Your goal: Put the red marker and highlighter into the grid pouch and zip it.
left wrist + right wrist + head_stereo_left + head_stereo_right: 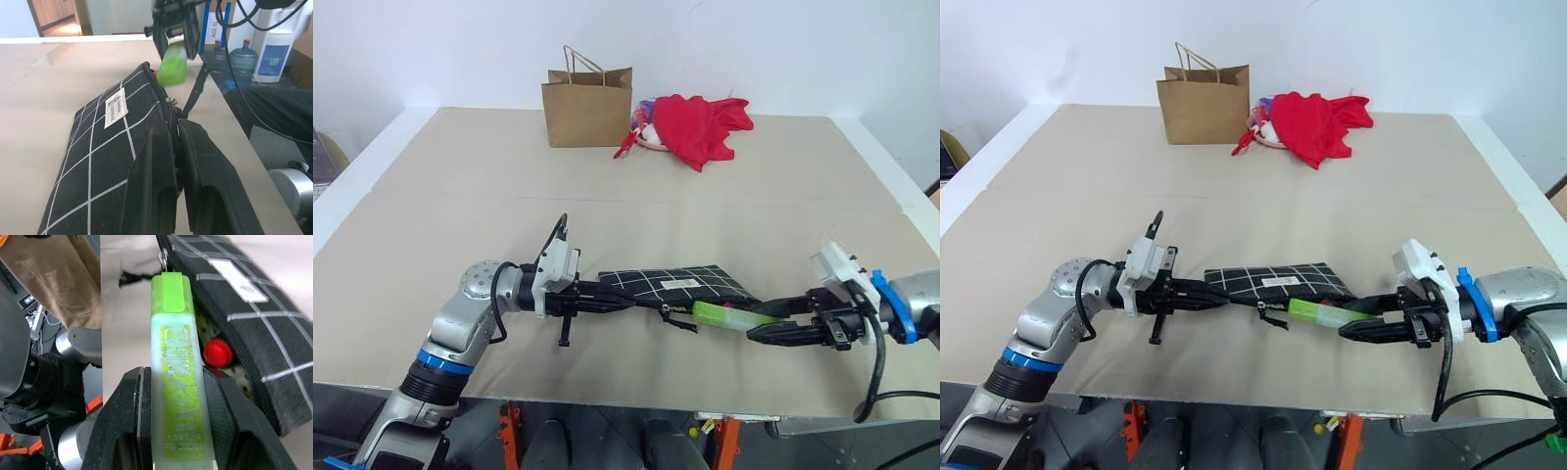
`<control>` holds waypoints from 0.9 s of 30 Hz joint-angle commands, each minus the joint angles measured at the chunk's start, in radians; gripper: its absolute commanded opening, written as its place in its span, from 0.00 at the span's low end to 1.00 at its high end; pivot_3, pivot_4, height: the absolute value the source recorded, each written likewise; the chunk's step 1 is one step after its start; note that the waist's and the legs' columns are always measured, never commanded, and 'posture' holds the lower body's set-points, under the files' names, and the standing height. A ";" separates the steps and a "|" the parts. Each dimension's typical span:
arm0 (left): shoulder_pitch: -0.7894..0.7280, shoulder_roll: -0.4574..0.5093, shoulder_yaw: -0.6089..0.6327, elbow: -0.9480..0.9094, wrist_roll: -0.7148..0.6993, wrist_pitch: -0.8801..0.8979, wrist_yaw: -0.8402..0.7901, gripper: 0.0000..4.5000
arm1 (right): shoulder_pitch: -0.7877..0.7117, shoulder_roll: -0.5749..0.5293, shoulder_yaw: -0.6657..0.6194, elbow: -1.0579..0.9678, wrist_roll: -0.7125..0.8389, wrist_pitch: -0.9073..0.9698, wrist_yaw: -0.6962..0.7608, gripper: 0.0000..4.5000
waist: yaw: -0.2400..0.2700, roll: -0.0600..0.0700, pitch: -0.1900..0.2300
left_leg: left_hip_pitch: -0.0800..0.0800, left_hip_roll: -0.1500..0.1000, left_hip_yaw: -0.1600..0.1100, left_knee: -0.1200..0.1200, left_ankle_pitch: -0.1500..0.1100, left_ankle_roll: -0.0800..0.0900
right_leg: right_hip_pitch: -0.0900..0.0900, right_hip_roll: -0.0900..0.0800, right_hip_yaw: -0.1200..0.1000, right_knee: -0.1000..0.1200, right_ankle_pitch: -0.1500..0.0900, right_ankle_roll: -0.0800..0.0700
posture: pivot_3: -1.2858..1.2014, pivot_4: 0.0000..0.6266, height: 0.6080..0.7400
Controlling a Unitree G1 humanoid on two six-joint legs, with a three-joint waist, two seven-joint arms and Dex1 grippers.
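My right gripper point(766, 329) clenched the highlighter point(722, 315) at the grid pouch point(674, 283) mouth; my left gripper point(625, 303) pinched the pouch's edge, red marker point(217, 353) inside.

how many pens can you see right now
2. The stubby light-green translucent highlighter is clamped in the right pincer at the black grid-lined fabric pouch's mouth; a red marker's end peeks from inside. Others may be hidden.

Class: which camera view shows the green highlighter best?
The right wrist view: the highlighter runs nearly full length, clamped in the right hand, beside the grid pouch. The left wrist view shows it small, end-on. The two eye views show it small, at the pouch's end nearer that hand.
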 commanded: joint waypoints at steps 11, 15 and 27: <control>-0.003 0.005 0.013 -0.049 -0.015 0.004 0.010 0.00 | -0.121 0.020 0.082 0.053 -0.032 0.018 -0.001 0.24 | -0.001 0.000 0.000 | 0.000 0.000 0.000 0.000 0.000 0.000 | 0.000 0.000 0.000 0.000 0.000 0.000 | 0.52 0.24 1.00; 0.001 -0.003 0.004 -0.057 -0.017 0.007 0.015 0.00 | -0.196 0.061 0.151 0.062 -0.061 0.032 -0.015 0.24 | -0.004 0.000 0.000 | 0.000 0.000 0.000 0.000 0.000 0.000 | 0.000 0.000 0.000 0.000 0.000 0.000 | 0.52 0.24 1.00; 0.007 -0.008 0.007 -0.061 -0.022 0.016 0.028 0.00 | -0.258 0.113 0.171 0.082 -0.095 -0.001 -0.019 1.00 | -0.003 0.000 0.000 | 0.000 0.000 0.000 0.000 0.000 0.000 | 0.000 0.000 0.000 0.000 0.000 0.000 | 0.52 0.24 1.00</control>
